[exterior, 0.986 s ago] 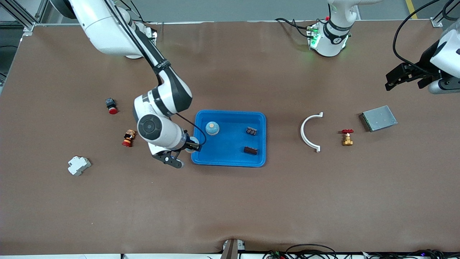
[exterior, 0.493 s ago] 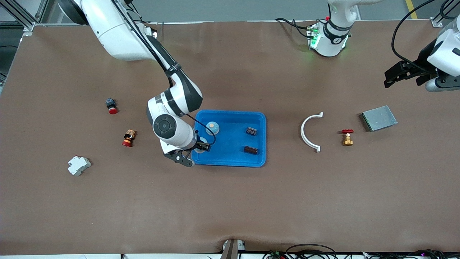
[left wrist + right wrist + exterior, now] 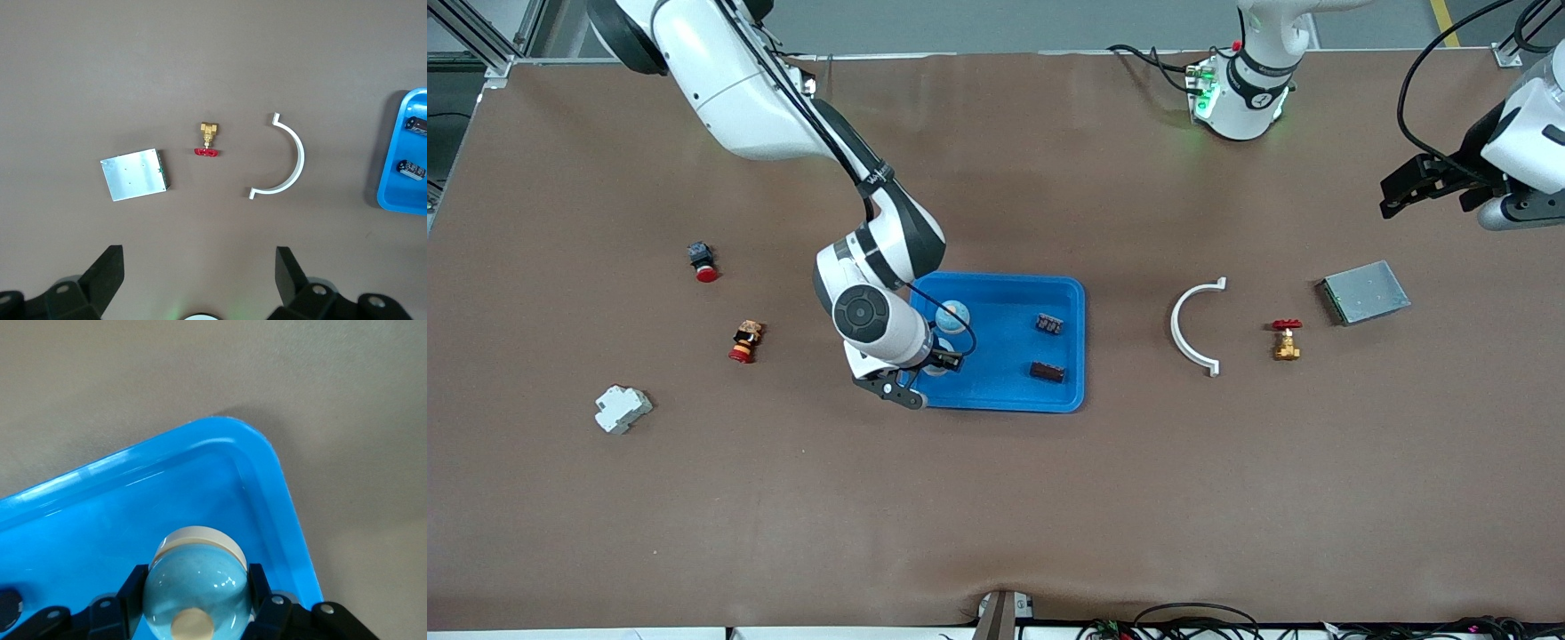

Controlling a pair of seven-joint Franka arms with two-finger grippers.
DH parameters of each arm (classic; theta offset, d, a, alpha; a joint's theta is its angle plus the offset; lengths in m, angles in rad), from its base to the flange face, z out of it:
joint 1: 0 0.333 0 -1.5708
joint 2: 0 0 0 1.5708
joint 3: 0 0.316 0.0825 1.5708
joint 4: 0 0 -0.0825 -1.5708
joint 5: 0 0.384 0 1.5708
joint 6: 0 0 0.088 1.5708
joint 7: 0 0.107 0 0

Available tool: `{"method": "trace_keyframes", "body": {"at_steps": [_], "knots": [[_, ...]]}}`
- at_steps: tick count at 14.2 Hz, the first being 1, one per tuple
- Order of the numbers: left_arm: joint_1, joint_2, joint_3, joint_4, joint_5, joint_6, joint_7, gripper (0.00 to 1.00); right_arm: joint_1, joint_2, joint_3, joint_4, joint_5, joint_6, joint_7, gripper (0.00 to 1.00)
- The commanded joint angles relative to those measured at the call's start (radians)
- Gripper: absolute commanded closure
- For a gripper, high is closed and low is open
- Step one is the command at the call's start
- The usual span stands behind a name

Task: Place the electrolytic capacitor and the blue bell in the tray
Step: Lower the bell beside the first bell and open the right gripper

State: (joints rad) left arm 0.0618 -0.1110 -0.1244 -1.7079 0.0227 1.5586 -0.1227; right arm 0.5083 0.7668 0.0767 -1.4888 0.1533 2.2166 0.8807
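The bright blue tray (image 3: 996, 391) lies mid-table. My right gripper (image 3: 934, 363) is shut on a light blue bell (image 3: 197, 583) with a beige button, held over the tray's corner (image 3: 280, 487) that is nearest the front camera at the right arm's end. Its fingers (image 3: 133, 587) press both sides of the bell. A second blue bell (image 3: 951, 316) stands in the tray. Two small dark components (image 3: 1049, 324) (image 3: 1047, 372) lie in the tray toward the left arm's end. My left gripper (image 3: 1436, 191) waits open and empty, high over the left arm's end of the table; it also shows in the left wrist view (image 3: 198, 270).
A white curved clamp (image 3: 1192, 327), a brass valve with a red handle (image 3: 1286, 340) and a metal plate (image 3: 1365, 292) lie toward the left arm's end. Two red push buttons (image 3: 703, 260) (image 3: 743, 341) and a white breaker (image 3: 623, 409) lie toward the right arm's end.
My right gripper has carried the bell from beside the tray's edge to over the tray's corner. The left arm has hardly moved.
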Motion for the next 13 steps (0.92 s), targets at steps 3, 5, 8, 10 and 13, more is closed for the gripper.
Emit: {"method": "trace_keyframes", "body": {"at_steps": [3, 5, 8, 10, 13], "knots": [[0.007, -0.010, -0.009, -0.021, 0.022, 0.023, 0.011, 0.00, 0.024, 0.045, -0.009, 0.036, 0.000, 0.026, 0.021, 0.82], [0.006, -0.009, -0.009, -0.029, 0.022, 0.032, 0.009, 0.00, 0.024, 0.051, -0.009, 0.036, 0.000, 0.029, 0.021, 0.81], [0.006, -0.009, -0.009, -0.030, 0.022, 0.035, 0.009, 0.00, 0.027, 0.058, -0.009, 0.036, 0.000, 0.031, 0.020, 0.81], [0.009, -0.010, -0.009, -0.036, 0.022, 0.035, 0.011, 0.00, 0.027, 0.058, -0.011, 0.036, 0.000, 0.031, 0.020, 0.80], [0.010, -0.016, -0.009, -0.036, 0.020, 0.034, 0.011, 0.00, 0.027, 0.058, -0.011, 0.036, 0.000, 0.031, 0.020, 0.73]]}}
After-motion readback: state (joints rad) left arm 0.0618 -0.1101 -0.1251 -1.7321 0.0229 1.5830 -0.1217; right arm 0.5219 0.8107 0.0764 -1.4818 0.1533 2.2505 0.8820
